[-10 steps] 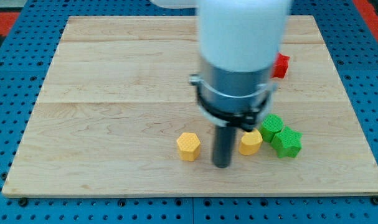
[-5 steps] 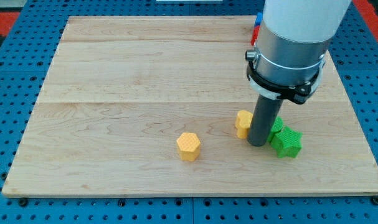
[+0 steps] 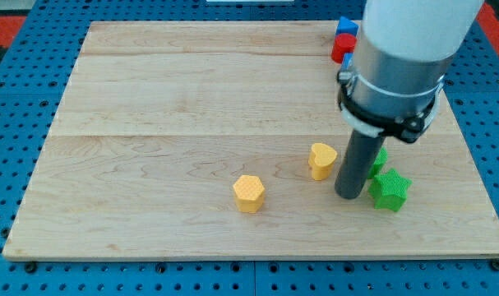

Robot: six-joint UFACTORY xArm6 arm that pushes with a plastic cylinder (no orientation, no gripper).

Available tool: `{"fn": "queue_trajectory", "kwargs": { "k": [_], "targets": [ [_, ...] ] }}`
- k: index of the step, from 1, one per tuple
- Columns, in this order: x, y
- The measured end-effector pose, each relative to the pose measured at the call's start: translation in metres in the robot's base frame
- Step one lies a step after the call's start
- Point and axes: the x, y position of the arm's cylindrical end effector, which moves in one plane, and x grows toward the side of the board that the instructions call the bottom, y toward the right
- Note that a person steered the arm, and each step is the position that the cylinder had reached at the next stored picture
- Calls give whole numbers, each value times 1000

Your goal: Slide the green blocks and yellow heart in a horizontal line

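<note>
Two green blocks sit low on the view's right of the wooden board (image 3: 150,99): a green star (image 3: 390,189) & another green block (image 3: 379,160) just above it, mostly hidden by the rod, shape not clear. My tip (image 3: 349,196) down on the board, just left of the green star, w/ nothing gripped, no jaws, only a straight rod. Yellow heart (image 3: 321,159) just left of the rod, a bit higher up. Yellow hexagon (image 3: 249,193) farther left, well apart. Red block (image 3: 344,44) & two blue blocks (image 3: 347,25) up at the view's top right, partly behind the arm.
</note>
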Motion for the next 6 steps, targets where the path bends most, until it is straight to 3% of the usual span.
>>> {"fn": "queue_trajectory", "kwargs": {
  "k": [1,3,5,6],
  "targets": [
    [25,-13],
    [49,97],
    [0,189],
    [-13,166]
  ]
}}
